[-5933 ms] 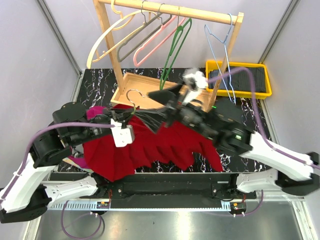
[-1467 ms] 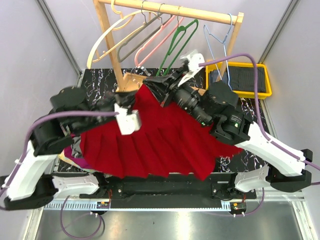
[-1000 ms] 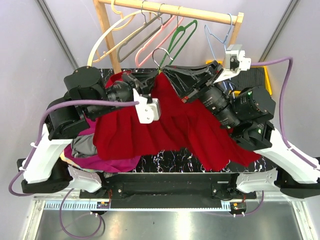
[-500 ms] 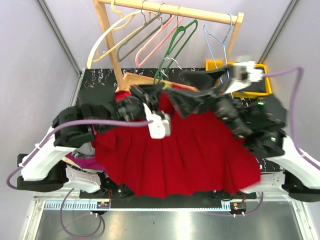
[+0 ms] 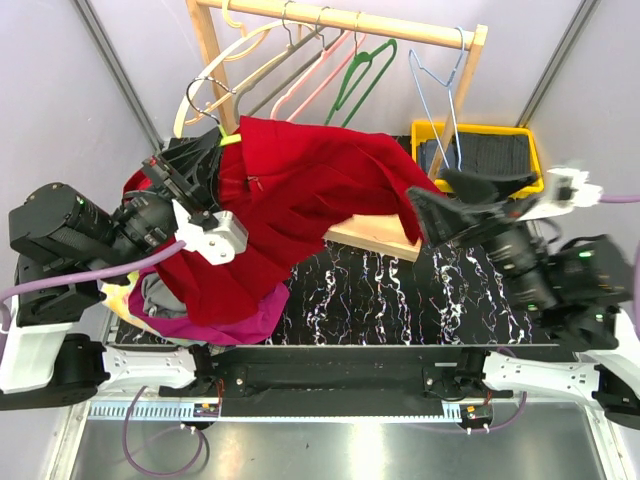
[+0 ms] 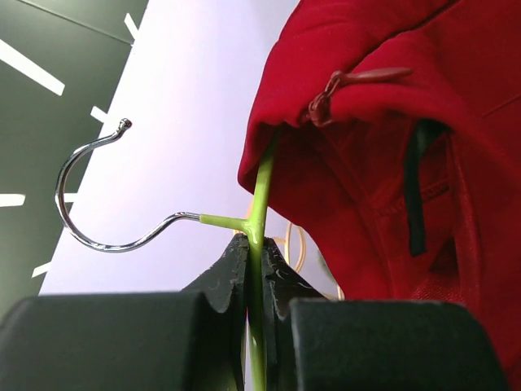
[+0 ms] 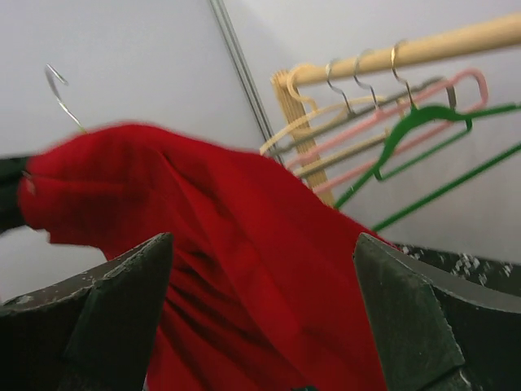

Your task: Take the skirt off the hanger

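Left gripper [image 6: 254,254] is clamped shut on the stem of a lime-green hanger [image 6: 260,191], its jaws pinching the plastic just under the point where the metal hook [image 6: 85,208] branches off. In the overhead view this gripper [image 5: 195,175] sits raised over the table's far left corner, with the hook poking up beside the wooden clothes rack [image 5: 350,20]. The red skirt [image 5: 300,190] is on the hanger: its waistband, with a zip pull showing in the left wrist view, wraps over the hanger's arm. From there the cloth spreads rightward across the rack's wooden base tray [image 5: 375,235] and falls down toward the left edge of the table [image 5: 400,300]. There its hem lies over a heap of magenta and grey garments [image 5: 240,320].

Right gripper [image 5: 432,190] stands with its jaws spread wide and nothing between them, over the right side of the table, near the skirt's right end but apart from it. Its own camera shows both fingers [image 7: 114,309] low in the frame and the skirt [image 7: 228,269] beyond them, blurred.

Cream, grey, pink, green and blue hangers hang on the rack's rail. A yellow bin [image 5: 478,128] holding dark cloth sits at the far right corner.
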Controlling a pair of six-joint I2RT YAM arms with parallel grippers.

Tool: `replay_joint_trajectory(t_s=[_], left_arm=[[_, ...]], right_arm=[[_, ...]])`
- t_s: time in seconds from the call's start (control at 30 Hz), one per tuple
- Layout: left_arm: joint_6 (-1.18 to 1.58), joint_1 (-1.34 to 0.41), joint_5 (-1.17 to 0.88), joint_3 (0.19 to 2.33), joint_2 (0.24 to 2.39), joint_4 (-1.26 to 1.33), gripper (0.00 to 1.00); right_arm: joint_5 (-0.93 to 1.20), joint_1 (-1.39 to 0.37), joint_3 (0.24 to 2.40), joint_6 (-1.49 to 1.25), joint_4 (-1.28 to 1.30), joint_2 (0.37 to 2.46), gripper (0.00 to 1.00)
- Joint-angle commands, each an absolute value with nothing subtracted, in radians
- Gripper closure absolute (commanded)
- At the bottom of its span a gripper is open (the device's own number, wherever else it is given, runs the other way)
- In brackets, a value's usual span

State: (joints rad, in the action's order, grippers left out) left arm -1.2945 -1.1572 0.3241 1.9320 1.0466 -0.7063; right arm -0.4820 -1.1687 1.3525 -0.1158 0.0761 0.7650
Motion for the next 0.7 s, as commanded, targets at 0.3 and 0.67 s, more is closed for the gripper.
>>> replay_joint_trajectory(t_s=[0.3, 0.67], left_arm=[[-1.336, -1.157, 0.348, 1.965, 1.043, -0.534, 1.00], [-1.342, -1.155, 0.336, 1.826, 0.966, -0.564, 1.00]], right_arm=[[-0.543, -1.164, 1.232, -0.169, 0.124, 0.733, 0.33], [-0.620, -1.164, 1.379, -0.017, 0.221, 0.699, 0.53]])
